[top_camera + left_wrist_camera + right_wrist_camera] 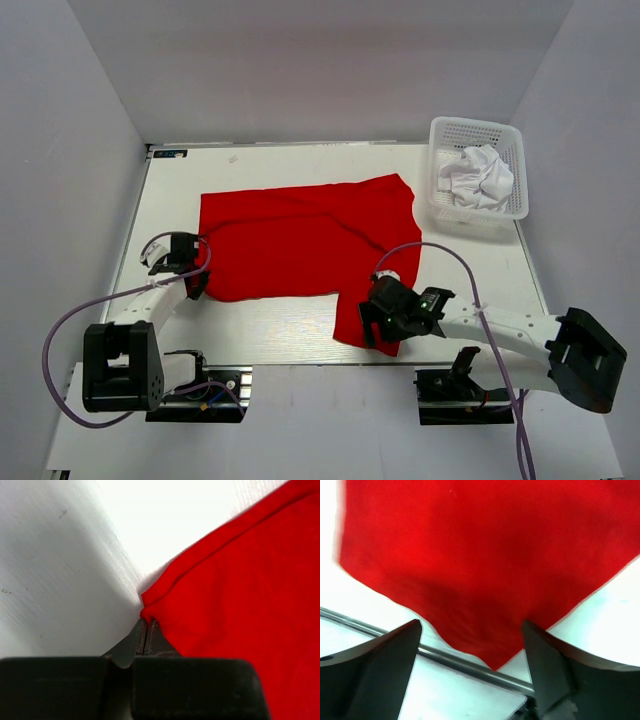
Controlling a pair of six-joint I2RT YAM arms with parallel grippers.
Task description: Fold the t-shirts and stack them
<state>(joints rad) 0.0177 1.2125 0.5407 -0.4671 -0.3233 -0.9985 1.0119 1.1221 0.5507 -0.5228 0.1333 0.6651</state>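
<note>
Folding the red shirt [300, 245] cleanly asks, I think, for two even grips before any lift. The left jaws are pressed together on the shirt's near left corner, with only a small pinch of hem between the tips, so I would pull slowly there or the cloth may slip out. The right jaws stand wide apart and hold nothing. They hover over the near right corner, a pointed flap which reaches the near edge of the table [290, 320] and stops just short of a dark rail [452, 661]. They should come down around this point and close on the full thickness of the cloth. Then both corners should rise together and travel at the same speed, so that the fold line is straight.

The red shirt lies spread in the middle of the table, mostly flat, with soft wrinkles. It looks like thin, limp cloth. The white shirt [480, 175] is crumpled inside the basket [478, 124] at the far right corner, well apart from the red one.
</note>
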